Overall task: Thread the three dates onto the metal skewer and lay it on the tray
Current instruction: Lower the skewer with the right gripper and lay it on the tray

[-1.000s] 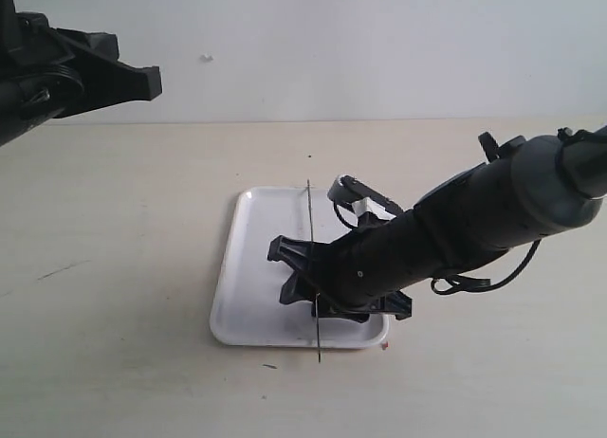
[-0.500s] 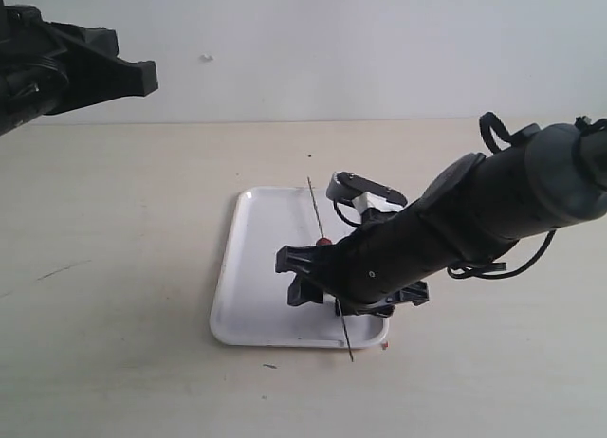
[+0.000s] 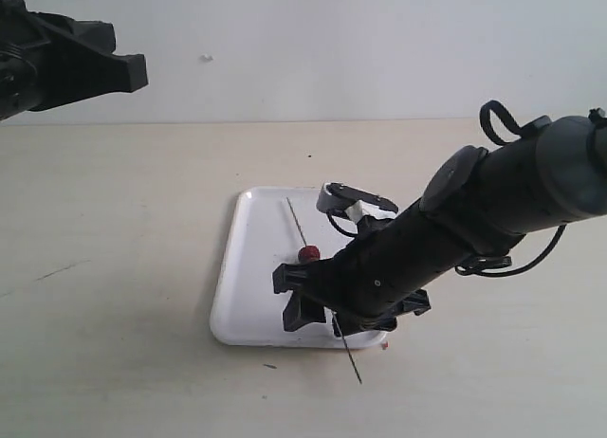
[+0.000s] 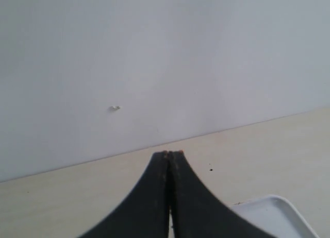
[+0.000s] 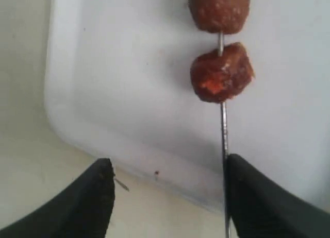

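Over the far left corner of the pale tabletop, the black left gripper hangs high, its two fingers pressed together on nothing and well apart from the work. Near the middle of the tabletop, toward its near edge, sits the flat white rectangular tray with a low rim. On it lies the thin dark grey metal skewer. Its long axis runs from the tray's far side slantwise toward the near right corner of the tabletop, and its near end sticks out past the tray's near rim. The right wrist view shows two wrinkled red-brown dates threaded on the rod one behind the other. The third is out of frame there, and the exterior view shows only one red lump beside the arm. The black right gripper is by far the nearer hand, low over the tray's near rim with its fingers spread wide and clamping nothing. The rod runs close along the inner face of one finger, and I cannot tell whether they touch. The laying-down looks all but done. The retreat likely turns on that closeness: a lift straight up or back along the rod's own line seems safer than a sideways swing, which could drag the skewer off the tray.
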You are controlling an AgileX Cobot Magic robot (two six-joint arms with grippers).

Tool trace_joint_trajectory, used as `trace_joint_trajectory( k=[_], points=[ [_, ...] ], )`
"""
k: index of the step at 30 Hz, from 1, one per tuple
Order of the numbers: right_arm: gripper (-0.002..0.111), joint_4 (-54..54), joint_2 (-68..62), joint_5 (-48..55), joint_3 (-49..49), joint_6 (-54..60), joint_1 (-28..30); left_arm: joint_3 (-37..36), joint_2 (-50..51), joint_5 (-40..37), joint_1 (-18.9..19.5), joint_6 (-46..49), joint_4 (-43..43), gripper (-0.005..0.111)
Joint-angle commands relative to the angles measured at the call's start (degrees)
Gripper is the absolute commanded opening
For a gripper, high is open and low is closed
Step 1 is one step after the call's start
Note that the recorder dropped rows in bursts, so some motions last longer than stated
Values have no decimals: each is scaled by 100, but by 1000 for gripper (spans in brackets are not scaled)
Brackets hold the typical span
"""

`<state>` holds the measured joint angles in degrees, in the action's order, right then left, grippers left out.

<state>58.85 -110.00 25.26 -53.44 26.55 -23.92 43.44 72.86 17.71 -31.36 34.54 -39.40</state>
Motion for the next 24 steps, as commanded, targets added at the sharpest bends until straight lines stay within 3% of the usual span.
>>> trace_joint_trajectory(
  k=[1, 10, 24],
  points=[
    [61, -604, 294, 115, 40, -138, -9, -83, -171, -15, 11, 38, 37, 0],
    [61, -1134, 804, -230, 40, -263, -9, -83, -466, -262, 1, 102, 37, 0],
    [61, 406, 320, -882, 40, -673, -9, -83, -511, -478, 1, 126, 37, 0]
  ],
)
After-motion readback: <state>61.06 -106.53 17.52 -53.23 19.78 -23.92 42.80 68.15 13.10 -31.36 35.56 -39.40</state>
